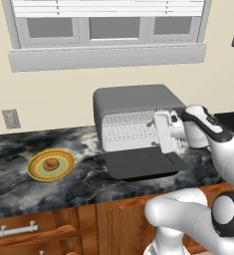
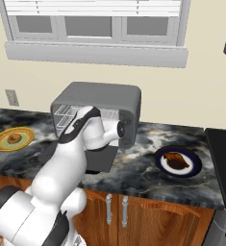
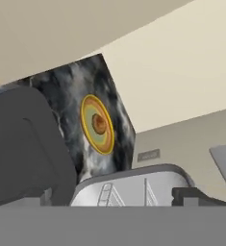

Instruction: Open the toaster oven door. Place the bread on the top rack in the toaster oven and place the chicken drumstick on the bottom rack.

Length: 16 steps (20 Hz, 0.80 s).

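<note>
While the oven door [image 1: 141,163] lies flat open | tool [image 1: 164,130] spread wide, empty, at the oven [image 1: 131,102] mouth | bread [image 1: 51,164] on yellow plate [image 1: 36,172], drumstick [image 2: 176,159] on blue plate [image 2: 194,169], both on desk [image 1: 88,184] | risk: swinging arm could clip the door or racks.

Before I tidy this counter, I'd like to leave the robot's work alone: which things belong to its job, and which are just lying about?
Belongs to the job:
- dark grey boxy toaster oven
- its flat dark door, already dropped open
- round tan bread on the yellow-green plate
- reddish-brown chicken drumstick on the dark blue plate

Just lying about:
- wall outlet
- black stovetop
</note>
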### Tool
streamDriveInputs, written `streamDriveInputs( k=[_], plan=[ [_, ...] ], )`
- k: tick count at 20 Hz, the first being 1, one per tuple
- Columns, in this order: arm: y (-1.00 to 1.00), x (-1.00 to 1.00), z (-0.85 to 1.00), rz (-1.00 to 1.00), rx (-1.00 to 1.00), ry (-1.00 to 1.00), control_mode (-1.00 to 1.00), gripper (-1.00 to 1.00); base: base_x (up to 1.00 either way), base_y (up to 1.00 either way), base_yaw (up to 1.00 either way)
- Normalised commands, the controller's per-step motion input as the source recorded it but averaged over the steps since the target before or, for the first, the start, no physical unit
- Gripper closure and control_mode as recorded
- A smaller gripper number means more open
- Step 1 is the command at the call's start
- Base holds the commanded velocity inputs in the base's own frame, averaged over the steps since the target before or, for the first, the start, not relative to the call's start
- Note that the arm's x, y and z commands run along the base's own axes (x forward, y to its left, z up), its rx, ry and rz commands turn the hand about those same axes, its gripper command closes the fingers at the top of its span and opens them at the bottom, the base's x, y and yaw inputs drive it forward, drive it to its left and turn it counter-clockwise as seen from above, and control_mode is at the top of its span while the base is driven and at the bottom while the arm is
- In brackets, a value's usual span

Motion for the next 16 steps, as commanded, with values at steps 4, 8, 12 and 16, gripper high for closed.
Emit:
streamDriveInputs(
  k=[4, 8, 12, 16],
  plan=[
    [0.00, 0.01, -0.05, -0.17, 0.00, 0.31, -1.00, -1.00, 0.00, 0.00, 0.00],
    [0.00, 0.00, -0.08, -0.15, 0.00, 0.19, -1.00, -1.00, 0.00, 0.00, 0.00],
    [0.00, 0.03, -0.12, -0.16, 0.00, 0.03, -1.00, -1.00, 0.00, 0.00, 0.00],
    [0.00, 0.03, -0.18, -0.21, 0.04, 0.13, -1.00, -1.00, 0.00, 0.00, 0.00]
  ],
)
